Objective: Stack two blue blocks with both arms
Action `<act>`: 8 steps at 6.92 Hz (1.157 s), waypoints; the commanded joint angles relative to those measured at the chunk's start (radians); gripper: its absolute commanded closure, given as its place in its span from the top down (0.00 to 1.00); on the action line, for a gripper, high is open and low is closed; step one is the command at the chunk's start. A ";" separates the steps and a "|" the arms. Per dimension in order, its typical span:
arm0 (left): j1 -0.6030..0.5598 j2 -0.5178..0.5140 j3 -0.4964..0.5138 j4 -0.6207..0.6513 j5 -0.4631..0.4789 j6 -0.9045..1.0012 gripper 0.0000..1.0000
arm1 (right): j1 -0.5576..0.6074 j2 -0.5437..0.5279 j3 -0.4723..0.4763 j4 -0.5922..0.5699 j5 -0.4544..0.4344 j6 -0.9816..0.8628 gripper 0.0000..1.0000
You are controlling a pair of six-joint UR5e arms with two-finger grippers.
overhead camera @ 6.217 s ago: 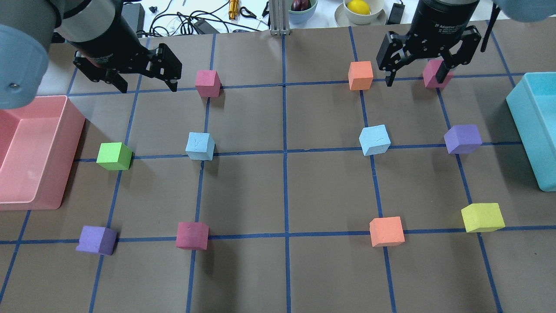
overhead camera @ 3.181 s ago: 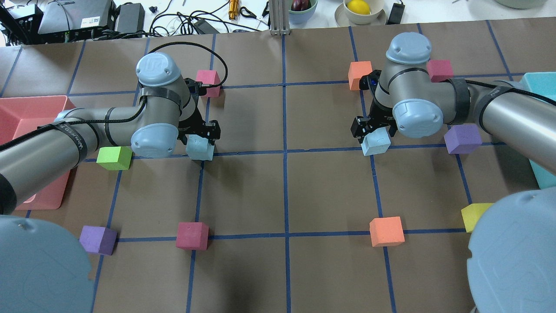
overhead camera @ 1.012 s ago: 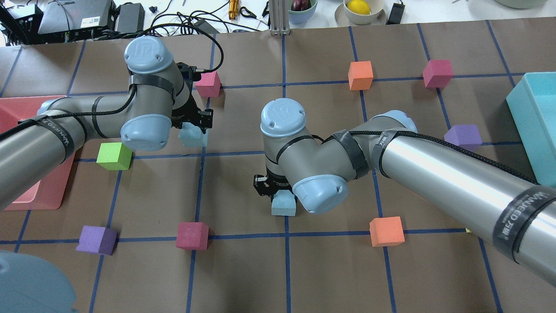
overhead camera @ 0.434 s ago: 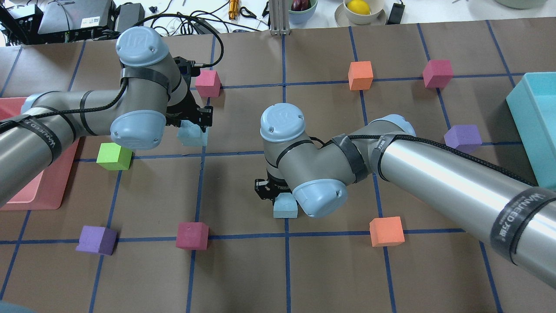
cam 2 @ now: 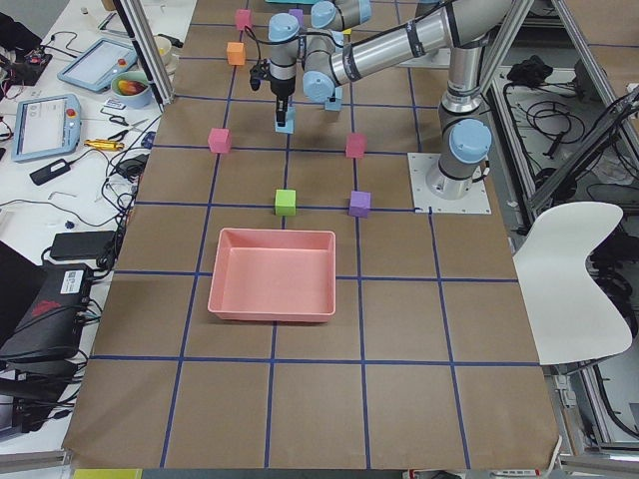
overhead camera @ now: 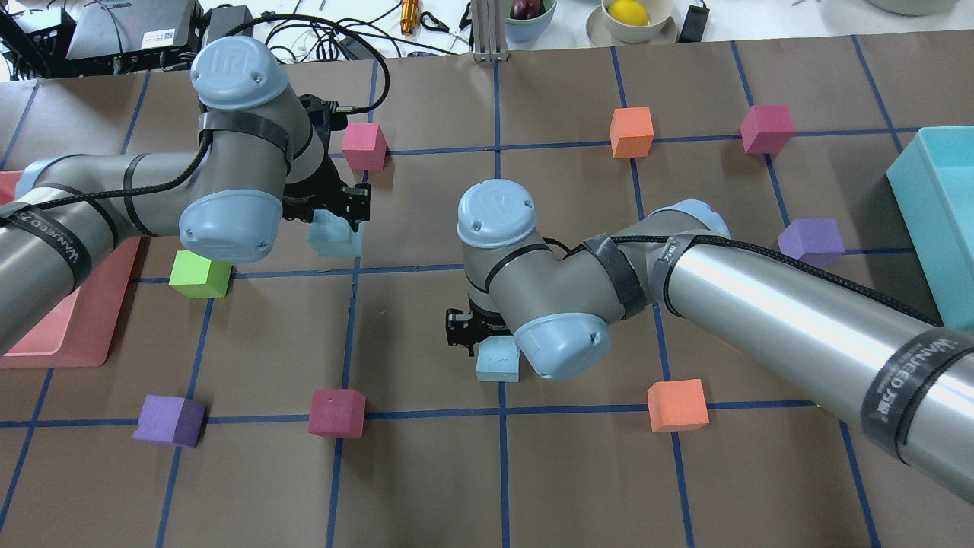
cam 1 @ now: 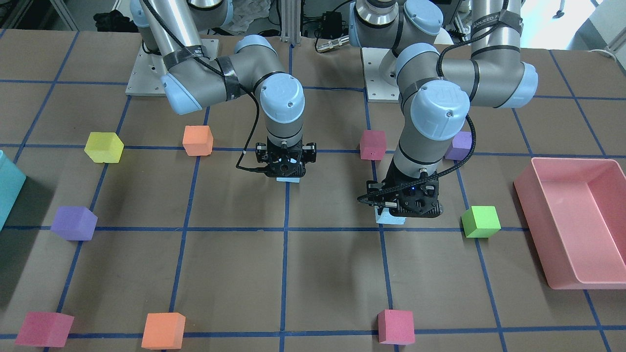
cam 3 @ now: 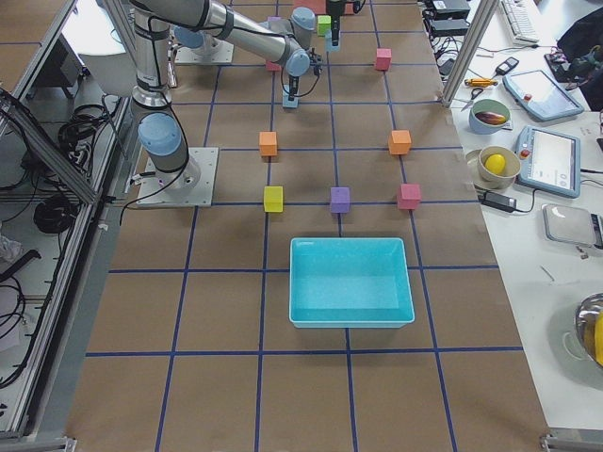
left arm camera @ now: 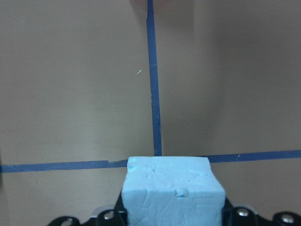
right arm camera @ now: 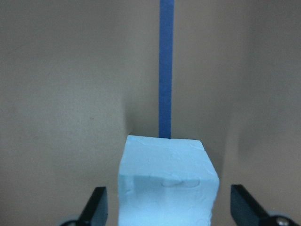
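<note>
My left gripper [overhead camera: 335, 221] is shut on one pale blue block [overhead camera: 333, 237] and holds it well above the table on the left side. The left wrist view shows this block [left arm camera: 171, 188] clamped between the jaws. The second blue block [overhead camera: 498, 359] stands on the table on the centre tape line. My right gripper [overhead camera: 487, 339] hangs over it, jaws open. In the right wrist view the fingers [right arm camera: 98, 207] stand clear of this block [right arm camera: 167, 174] on both sides. In the front view the left gripper [cam 1: 411, 203] and right gripper [cam 1: 286, 166] largely hide the blocks.
A pink bin [overhead camera: 76, 327] is at the left edge and a teal bin [overhead camera: 940, 221] at the right edge. A green cube [overhead camera: 199, 274] lies next to the left arm. Magenta [overhead camera: 336, 412], orange [overhead camera: 677, 405] and purple [overhead camera: 811, 240] cubes lie around the grid.
My left arm has come down, gripped its blue block and lifted it. My right gripper has moved the second blue block from the right side to the centre line.
</note>
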 commanded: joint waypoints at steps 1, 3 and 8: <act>-0.016 0.030 -0.001 -0.027 -0.001 -0.008 0.28 | -0.017 -0.003 -0.012 0.000 -0.001 -0.002 1.00; -0.077 0.052 -0.002 -0.051 0.002 -0.082 0.28 | -0.122 -0.086 -0.035 0.017 -0.002 -0.081 1.00; -0.322 0.011 -0.004 -0.038 -0.005 -0.414 0.27 | -0.419 -0.201 -0.310 0.403 -0.036 -0.310 1.00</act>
